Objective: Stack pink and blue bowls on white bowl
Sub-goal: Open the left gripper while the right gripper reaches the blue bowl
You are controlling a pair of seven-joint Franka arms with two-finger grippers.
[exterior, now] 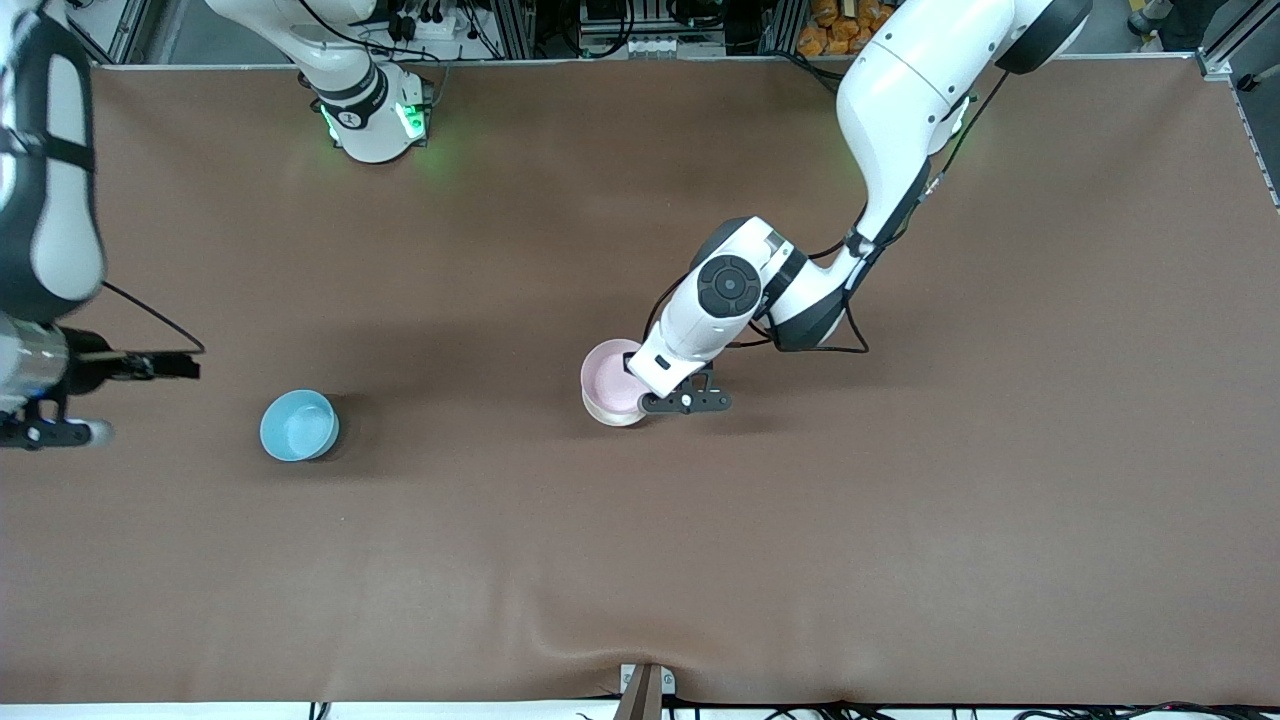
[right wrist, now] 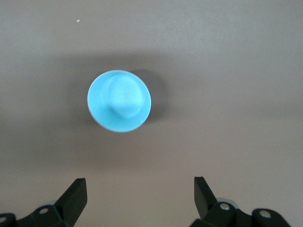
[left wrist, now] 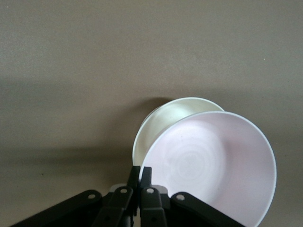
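Brown cloth desk (exterior: 900, 520), wrinkle in the cloth at the edge nearest the front camera. Cables and rack hardware along the edge where the arm bases stand.

Left pincer (exterior: 648, 392) is down at mid-desk, fingers (left wrist: 140, 182) pressed together on the rim of the pink bowl (exterior: 612, 379). From the left wrist view I see the pink bowl tilted, sitting partly over the white bowl (left wrist: 163, 120); white rim shows past the pink one on one side. In the front view only a pale sliver of the white bowl (exterior: 610, 417) peeks out under the pink bowl's near edge. Can't tell if pink is fully seated in white or just resting on its rim.

Blue bowl (exterior: 298, 425) stands upright by itself toward the right arm's end of the desk, well apart from the other two bowls, a bit nearer the front camera than they are. Nothing touching it.

Right pincer (right wrist: 139, 201) hangs above the desk at its own end, fingers spread wide, holding nothing. Its wrist view has the blue bowl (right wrist: 119, 100) out ahead of the fingertips, not between them.
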